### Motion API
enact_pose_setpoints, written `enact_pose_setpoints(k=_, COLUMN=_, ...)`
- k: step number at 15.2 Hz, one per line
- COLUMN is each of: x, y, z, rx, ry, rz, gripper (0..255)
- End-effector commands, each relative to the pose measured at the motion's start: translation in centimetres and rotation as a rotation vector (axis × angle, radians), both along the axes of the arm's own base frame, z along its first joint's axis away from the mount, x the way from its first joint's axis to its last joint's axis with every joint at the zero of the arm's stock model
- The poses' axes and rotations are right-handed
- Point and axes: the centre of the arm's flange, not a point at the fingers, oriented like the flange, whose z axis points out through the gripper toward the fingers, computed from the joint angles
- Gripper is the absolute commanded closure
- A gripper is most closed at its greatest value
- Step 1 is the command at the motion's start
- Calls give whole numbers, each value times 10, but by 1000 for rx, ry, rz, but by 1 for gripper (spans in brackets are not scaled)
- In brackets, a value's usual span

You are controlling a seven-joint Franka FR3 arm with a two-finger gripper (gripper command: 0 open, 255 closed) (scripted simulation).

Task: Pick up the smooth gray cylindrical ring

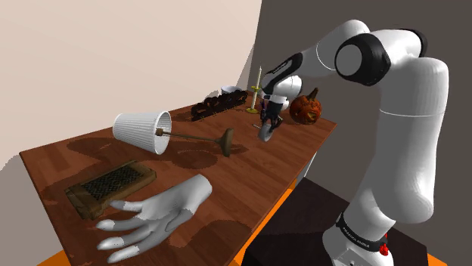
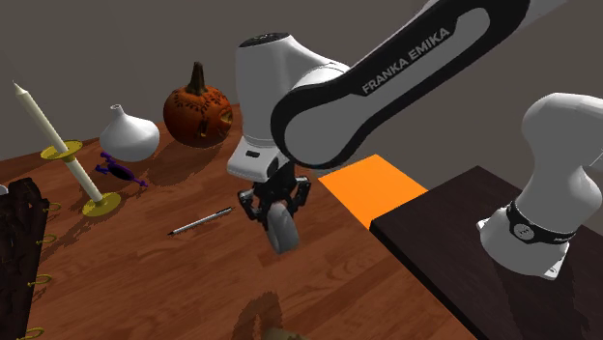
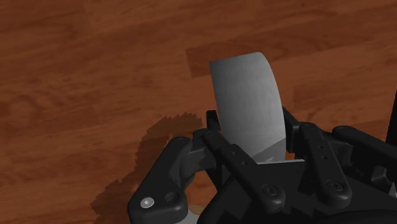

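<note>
Sitting between the fingers, the gray ring is clamped across its band, w/ the gripper closed on it from both sides. Ring stands on edge: its axis looks roughly level w/ the desk, and most of the band sticks out past the fingertips toward the wood.

In the second exterior view, centre of frame, the ring hangs directly below the gripper. Can't tell if its low edge touches the desk or sits just off it. The move ahead is, I'd judge, straight up, no sideways shift needed.

Wrist view gives the grip contact. Shoulder view, upper middle of frame, gives the surroundings instead: ring near the desk's far end, pumpkin just beyond to the right, candle behind. A pen lies left of the ring in the second exterior view, apart from it.
</note>
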Motion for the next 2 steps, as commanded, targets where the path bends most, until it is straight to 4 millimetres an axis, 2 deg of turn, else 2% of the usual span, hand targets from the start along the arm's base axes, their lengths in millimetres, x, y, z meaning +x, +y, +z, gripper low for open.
enact_pose_setpoints(k=1, x=1, y=0, z=6, rx=0, ry=0, rz=0, gripper=255)
enact_pose_setpoints(k=2, x=1, y=0, z=6, rx=0, ry=0, rz=0, gripper=255)
